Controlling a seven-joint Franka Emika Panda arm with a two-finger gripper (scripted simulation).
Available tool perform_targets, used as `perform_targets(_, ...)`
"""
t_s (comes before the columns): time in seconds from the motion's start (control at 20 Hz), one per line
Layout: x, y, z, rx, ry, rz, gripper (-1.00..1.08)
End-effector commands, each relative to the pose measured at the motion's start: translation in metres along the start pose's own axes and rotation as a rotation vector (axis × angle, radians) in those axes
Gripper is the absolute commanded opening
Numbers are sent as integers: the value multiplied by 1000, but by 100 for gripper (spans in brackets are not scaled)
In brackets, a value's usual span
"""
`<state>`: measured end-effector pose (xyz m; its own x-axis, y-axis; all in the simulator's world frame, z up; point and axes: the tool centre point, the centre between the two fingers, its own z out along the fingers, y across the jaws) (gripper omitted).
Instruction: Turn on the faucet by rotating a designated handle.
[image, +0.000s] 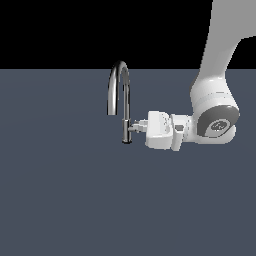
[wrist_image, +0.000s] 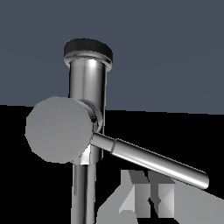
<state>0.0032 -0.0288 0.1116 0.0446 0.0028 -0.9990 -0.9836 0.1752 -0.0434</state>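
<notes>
I have the hand (image: 138, 127) brought in level from the exterior view's right, its fingertips right at the lower body of the faucet (image: 124, 100), which stands upright on the dark table (image: 60, 190) with its arched spout curling away from the arm. The handle (wrist_image: 148, 159) juts from a stub low on that body; in the wrist view it runs as a thin chrome rod slanting across, just beside the finger pads (wrist_image: 148, 197). I cannot tell whether the fingers are closed or have any hold on the lever; they look near it rather than around it. I judge this the contact stage. Next I'd need to press the lever sideways, sweeping it around the faucet's stub without slipping off the rod.
</notes>
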Motion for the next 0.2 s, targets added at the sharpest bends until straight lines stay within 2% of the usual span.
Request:
perform_targets(0.0,30,14,-7,10,9,32,-100)
perform_targets(0.15,43,19,-8,12,10,37,-100)
